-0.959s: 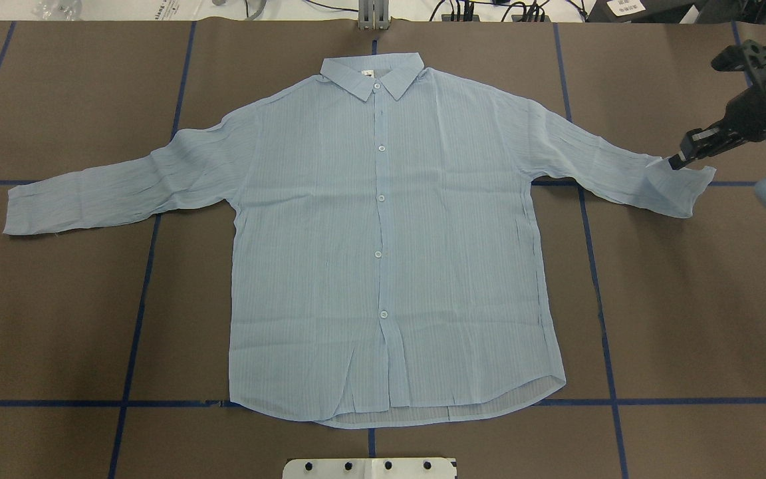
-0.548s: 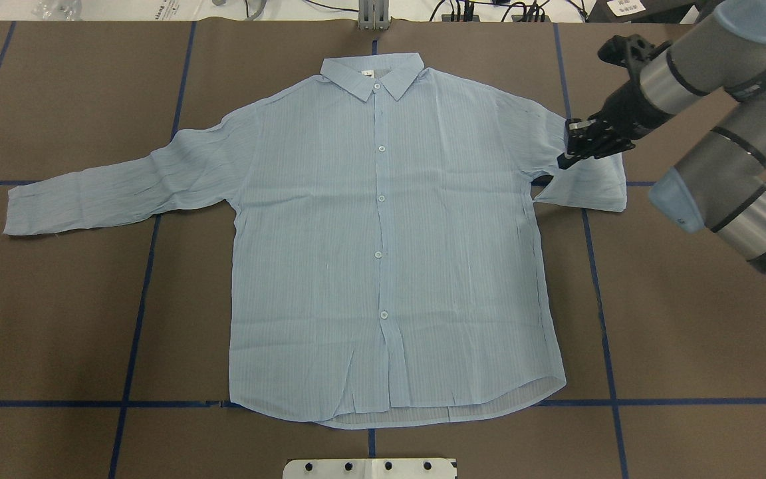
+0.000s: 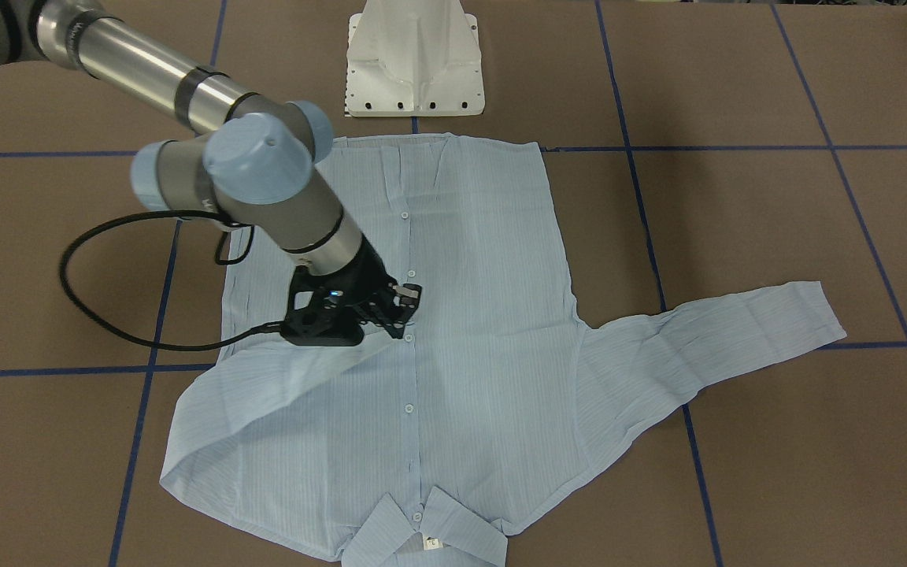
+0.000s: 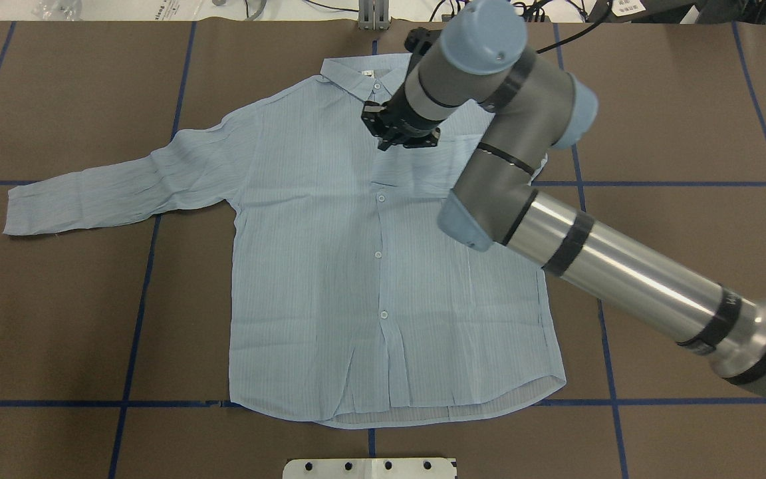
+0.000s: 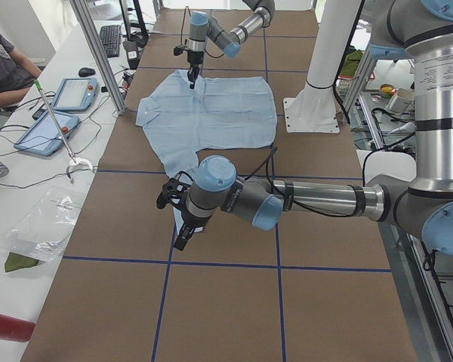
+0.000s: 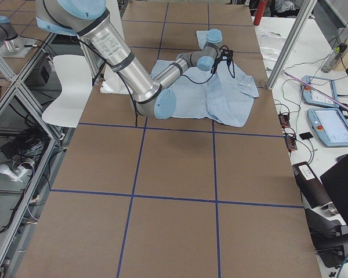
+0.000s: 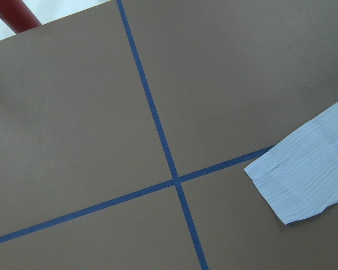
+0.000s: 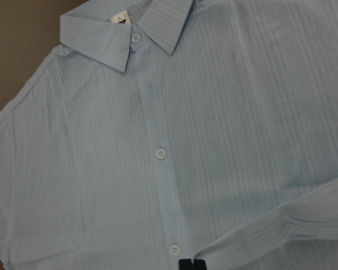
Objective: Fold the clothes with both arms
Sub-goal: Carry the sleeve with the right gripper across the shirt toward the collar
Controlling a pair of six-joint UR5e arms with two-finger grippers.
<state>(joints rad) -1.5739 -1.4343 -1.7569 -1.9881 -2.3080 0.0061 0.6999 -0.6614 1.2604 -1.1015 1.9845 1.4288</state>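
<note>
The pale-blue striped shirt (image 4: 316, 266) lies flat, front up, collar at the far side. My right gripper (image 4: 389, 136) is shut on the right sleeve's cuff and holds it over the button line just below the collar. That sleeve (image 3: 264, 386) is folded across the chest, and it shows in the right wrist view (image 8: 293, 219) above the shirt front (image 8: 101, 169). The left sleeve (image 4: 110, 189) lies stretched out flat. My left gripper (image 5: 183, 237) hovers beyond that cuff (image 7: 310, 174). It shows only in the exterior left view, so I cannot tell if it is open.
The white pedestal base (image 3: 414, 63) stands at the shirt's hem side. Blue tape lines (image 4: 137, 313) cross the brown table cover. A red bottle (image 5: 4, 326) lies near the left end. An operator and tablets (image 5: 75, 94) are beside the table.
My right gripper has moved left with the cuff, from the shirt's right side to the button line below the collar. The right sleeve now lies folded over the chest.
</note>
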